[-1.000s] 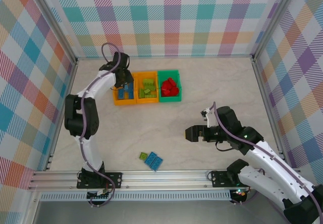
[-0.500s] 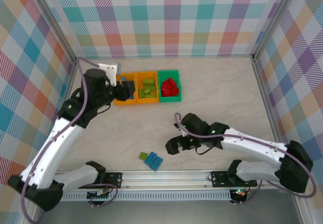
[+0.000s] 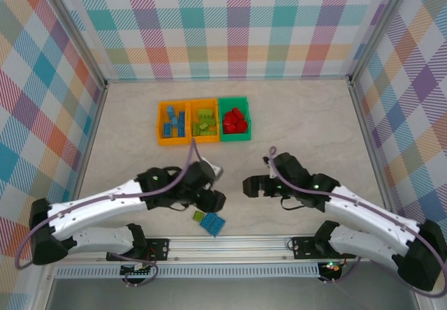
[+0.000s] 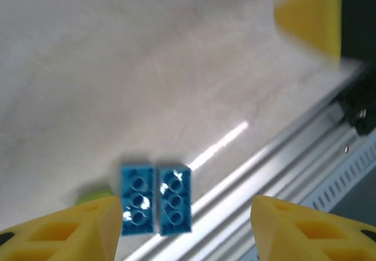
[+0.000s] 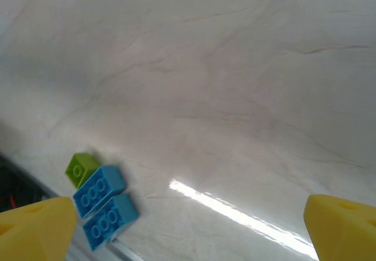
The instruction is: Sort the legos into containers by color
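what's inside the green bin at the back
A heap of red legos lies inside the green bin; no other colour shows among them. The heap covers most of the bin's floor, so anything beneath it cannot be seen.

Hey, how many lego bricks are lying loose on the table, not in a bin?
3. Two blue bricks lie side by side near the front rail, and a lime green brick sits right beside them. The left arm may hide others.

Overhead camera facing down, close wrist cameras sharing blue legos [image 4: 155,200]
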Robot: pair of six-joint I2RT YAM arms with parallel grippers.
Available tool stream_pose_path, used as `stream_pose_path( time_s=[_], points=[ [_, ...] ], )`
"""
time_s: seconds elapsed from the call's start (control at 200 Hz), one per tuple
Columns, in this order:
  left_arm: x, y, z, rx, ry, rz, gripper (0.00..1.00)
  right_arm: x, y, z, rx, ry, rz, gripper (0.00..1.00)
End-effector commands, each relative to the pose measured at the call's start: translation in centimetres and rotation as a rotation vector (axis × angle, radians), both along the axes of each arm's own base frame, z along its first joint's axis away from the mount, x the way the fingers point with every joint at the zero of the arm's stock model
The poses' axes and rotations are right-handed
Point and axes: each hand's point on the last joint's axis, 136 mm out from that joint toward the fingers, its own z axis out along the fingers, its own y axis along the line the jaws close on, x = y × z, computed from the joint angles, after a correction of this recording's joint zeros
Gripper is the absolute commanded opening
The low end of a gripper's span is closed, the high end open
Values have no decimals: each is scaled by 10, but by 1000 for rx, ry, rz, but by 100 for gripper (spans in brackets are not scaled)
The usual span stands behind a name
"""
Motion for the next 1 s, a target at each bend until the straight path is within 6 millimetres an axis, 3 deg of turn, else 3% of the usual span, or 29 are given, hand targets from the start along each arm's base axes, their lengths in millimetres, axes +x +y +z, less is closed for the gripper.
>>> stream_pose_path(
  time_s=[0.0,0.13,0.32,0.49,0.725,0.995],
  points=[
    [-19,-27,-12,-26,28,80,59,-3,-30,-8,6,40,-117,100],
    [-43,-49,-50,86,39,60,59,-3,-37,-2,41,20,-144,100],
    [-36,-31,-88,283,-66,113,59,-7,-35,-5,46,42,-130,100],
    [-31,-18,-105,336,-88,147,59,-8,-36,-6,53,42,-135,100],
    [-46,-14,-143,404,1,120,58,-8,-36,-4,65,40,-141,100],
    [-41,-5,-159,438,-30,135,52,-7,-35,-2,72,42,-144,100]
  ],
)
